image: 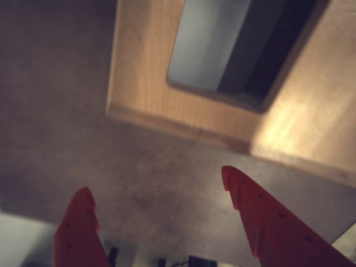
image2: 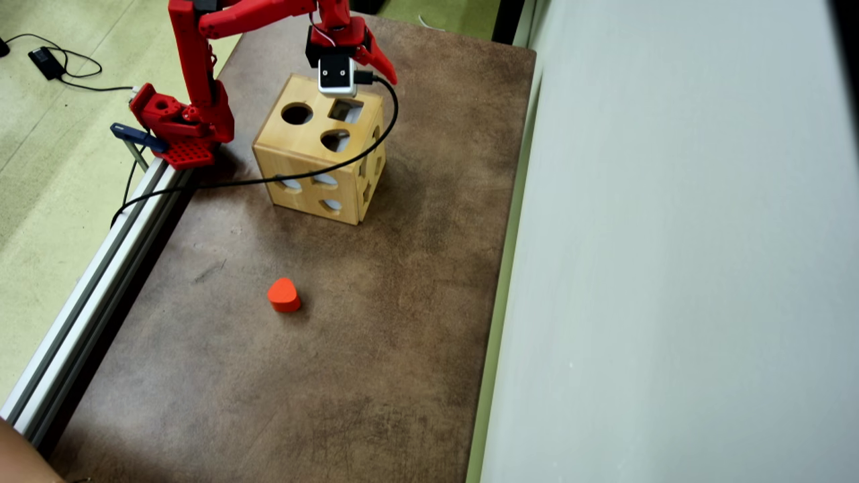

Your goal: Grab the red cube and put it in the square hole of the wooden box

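Note:
The wooden box (image2: 305,144) stands at the far end of the brown mat, with round, square and other holes in its top. Its square hole (image2: 345,109) lies just under my wrist camera. In the wrist view the box (image: 144,67) and that hole (image: 233,44) fill the top. My red gripper (image: 154,179) is open and empty, hovering over the mat just past the box's far edge (image2: 362,60). No red cube shows in either view. A red rounded-triangle block (image2: 284,295) lies on the mat well in front of the box.
The arm's base (image2: 178,127) is clamped to an aluminium rail (image2: 87,295) along the mat's left edge. A black cable (image2: 376,137) hangs across the box's top and front. A pale wall (image2: 671,268) borders the mat on the right.

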You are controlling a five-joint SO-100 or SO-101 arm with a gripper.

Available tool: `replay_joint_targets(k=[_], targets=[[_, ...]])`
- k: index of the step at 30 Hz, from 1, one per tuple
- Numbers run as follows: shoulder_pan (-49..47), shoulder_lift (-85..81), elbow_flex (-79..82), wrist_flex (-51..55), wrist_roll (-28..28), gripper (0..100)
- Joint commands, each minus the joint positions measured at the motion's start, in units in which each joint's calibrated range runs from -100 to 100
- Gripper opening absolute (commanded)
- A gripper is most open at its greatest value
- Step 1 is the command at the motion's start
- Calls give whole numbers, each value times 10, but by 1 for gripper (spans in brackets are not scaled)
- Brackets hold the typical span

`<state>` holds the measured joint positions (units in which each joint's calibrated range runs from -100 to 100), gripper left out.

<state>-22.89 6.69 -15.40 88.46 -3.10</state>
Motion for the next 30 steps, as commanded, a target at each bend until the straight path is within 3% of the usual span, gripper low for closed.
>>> replay_joint_targets(k=[1, 7, 13, 22, 30], targets=[[-7, -168, -12, -5, 1, 36], [0, -365, -1, 0, 7, 36], [-1, -510, 8, 105, 8, 36], [-1, -765, 229, 88, 10, 36], [1, -908, 344, 88, 64, 36]])
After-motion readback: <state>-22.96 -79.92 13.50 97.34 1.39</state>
